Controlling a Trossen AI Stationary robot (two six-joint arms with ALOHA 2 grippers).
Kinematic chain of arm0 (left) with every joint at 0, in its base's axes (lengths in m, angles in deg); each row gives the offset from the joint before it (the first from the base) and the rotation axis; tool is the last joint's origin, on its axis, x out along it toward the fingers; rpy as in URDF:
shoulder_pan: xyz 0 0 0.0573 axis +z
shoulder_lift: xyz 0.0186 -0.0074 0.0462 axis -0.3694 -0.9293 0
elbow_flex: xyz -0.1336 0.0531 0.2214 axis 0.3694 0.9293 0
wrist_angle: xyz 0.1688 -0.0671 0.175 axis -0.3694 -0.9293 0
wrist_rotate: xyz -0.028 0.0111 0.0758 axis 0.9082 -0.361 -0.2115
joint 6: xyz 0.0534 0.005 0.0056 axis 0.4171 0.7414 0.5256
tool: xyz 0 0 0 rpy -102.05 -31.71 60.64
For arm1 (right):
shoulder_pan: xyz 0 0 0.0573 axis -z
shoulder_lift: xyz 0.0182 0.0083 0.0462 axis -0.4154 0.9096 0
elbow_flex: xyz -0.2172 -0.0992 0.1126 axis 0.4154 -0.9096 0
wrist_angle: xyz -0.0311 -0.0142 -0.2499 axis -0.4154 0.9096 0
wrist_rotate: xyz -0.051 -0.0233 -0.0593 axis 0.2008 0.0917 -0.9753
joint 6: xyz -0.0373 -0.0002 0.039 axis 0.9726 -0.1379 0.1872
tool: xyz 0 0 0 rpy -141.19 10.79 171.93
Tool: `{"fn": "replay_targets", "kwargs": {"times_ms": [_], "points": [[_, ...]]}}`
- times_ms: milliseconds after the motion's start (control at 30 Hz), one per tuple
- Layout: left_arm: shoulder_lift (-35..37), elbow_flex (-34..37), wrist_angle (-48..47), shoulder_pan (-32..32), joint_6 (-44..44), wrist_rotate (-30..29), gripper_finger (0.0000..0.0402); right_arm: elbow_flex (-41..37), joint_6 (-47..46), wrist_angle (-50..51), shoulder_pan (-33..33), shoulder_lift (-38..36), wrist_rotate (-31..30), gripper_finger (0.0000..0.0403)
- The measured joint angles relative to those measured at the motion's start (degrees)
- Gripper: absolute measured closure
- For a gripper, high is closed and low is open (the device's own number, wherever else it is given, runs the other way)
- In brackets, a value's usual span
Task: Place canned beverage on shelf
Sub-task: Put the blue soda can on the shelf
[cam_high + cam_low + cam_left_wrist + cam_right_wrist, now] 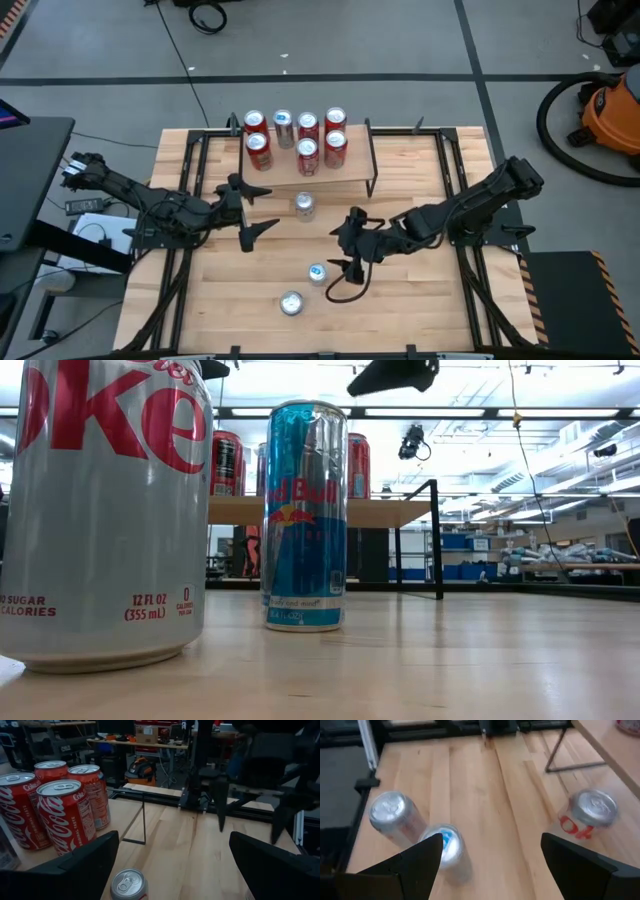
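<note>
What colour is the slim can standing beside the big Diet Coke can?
Blue and silver, a Red Bull can; the low view shows it best.

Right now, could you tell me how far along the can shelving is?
Seven cans already stand on the shelf. Nothing is in hand: the left end effector and the right end effector are both open and empty. Three cans remain on the table: one just before the shelf, a blue-topped one and another.
</note>
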Motion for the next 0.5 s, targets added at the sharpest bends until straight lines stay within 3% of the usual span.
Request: {"fn": "replay_targets", "kwargs": {"times_ms": [500], "points": [[0.0, 0.0, 0.8, 0.4, -0.2, -0.1, 0.001, 0.1, 10.9, -11.4, -2.7, 9.8, 1.0, 0.0055]]}}
